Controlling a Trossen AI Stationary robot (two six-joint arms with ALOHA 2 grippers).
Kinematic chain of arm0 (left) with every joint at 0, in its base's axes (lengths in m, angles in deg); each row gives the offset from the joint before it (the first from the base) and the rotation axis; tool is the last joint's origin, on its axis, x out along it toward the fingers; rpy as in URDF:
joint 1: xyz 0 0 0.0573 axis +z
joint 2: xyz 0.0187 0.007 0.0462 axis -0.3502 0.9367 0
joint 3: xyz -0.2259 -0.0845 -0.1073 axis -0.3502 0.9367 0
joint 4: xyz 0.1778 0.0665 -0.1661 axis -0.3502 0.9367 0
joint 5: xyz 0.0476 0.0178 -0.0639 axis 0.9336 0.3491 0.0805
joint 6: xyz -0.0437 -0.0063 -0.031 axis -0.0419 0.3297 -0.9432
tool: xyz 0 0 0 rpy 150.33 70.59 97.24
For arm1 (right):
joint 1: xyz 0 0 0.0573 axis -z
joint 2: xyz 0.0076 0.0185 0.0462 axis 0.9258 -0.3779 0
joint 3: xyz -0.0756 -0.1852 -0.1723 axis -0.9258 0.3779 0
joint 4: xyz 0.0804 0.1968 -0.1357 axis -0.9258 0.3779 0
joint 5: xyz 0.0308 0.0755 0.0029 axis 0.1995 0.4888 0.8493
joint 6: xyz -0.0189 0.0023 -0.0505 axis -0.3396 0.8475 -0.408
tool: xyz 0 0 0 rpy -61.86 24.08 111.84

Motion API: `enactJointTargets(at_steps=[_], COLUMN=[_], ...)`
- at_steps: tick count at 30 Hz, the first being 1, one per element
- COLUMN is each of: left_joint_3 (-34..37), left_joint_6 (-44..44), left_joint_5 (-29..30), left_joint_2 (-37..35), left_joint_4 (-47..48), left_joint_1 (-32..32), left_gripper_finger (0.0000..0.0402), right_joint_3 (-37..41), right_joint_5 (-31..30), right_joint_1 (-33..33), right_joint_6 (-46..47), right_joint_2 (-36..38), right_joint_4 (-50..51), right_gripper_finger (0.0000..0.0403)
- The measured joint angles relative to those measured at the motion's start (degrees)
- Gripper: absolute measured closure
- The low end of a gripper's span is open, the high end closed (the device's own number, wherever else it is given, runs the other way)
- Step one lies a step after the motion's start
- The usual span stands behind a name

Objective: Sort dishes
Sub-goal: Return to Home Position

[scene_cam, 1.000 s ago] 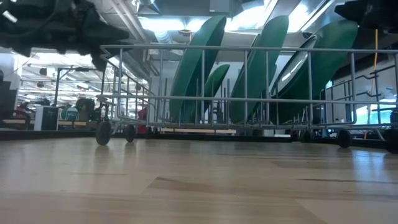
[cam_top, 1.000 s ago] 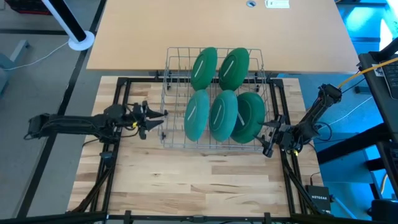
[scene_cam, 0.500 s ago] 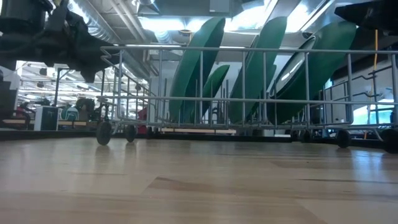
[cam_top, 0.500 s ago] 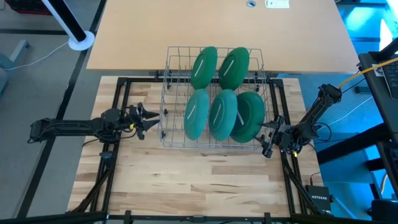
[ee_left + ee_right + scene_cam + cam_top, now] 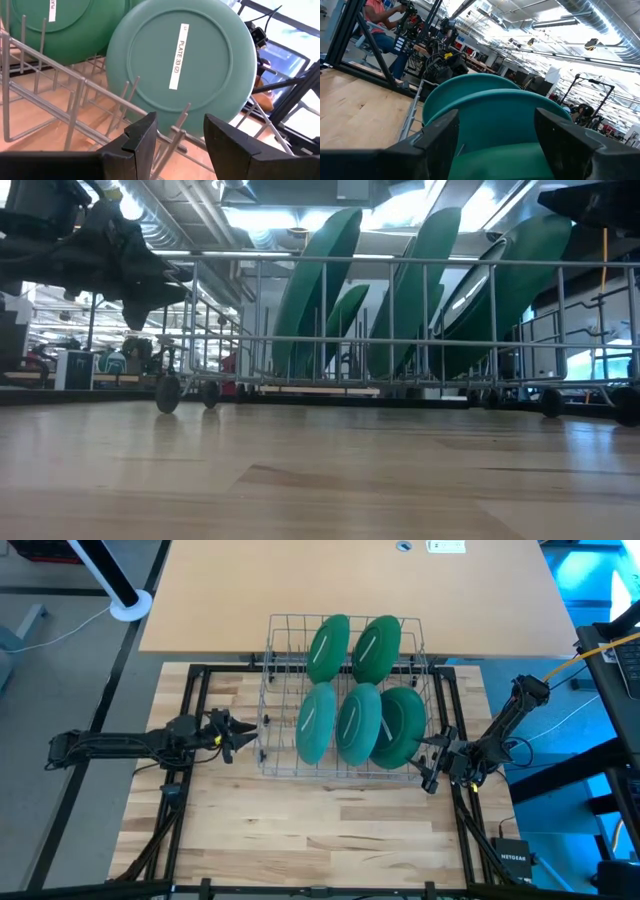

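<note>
Five green plates stand on edge in the wire rack (image 5: 268, 690): two in the far row (image 5: 328, 648), (image 5: 376, 650) and three in the near row (image 5: 317, 723), (image 5: 360, 725), (image 5: 402, 725). My left gripper (image 5: 248, 734) is open and empty just left of the rack, pointing at it. In its wrist view (image 5: 180, 145) it faces the rack's wires and a labelled plate (image 5: 182, 65). My right gripper (image 5: 430, 762) is open and empty at the rack's near right corner. Its wrist view (image 5: 495, 145) looks at the plates (image 5: 495, 110).
The rack stands on small wheels (image 5: 165, 393) on the wooden table (image 5: 320, 830). A black frame (image 5: 195, 680) runs along the table's sides. A larger tan tabletop (image 5: 350, 580) lies beyond the rack. A person sits in the room behind (image 5: 380, 20).
My left gripper has drawn back a little from the rack toward the table's left edge and has come lower, staying open. The plates and the rack have kept still.
</note>
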Motion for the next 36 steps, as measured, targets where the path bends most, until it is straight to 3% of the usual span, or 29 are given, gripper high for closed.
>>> enactJointTargets(at_steps=[36], left_joint_3=[0.0], left_joint_6=[2.1], left_joint_5=[0.0], left_joint_2=[0.1], left_joint_4=[0.6], left_joint_1=[0.0], left_gripper_finger=[0.0247], right_joint_3=[0.0], right_joint_5=[0.0], right_joint_1=[0.0], right_joint_6=[0.0], right_joint_2=[0.0], right_joint_4=[0.0], right_gripper_finger=[0.0142])
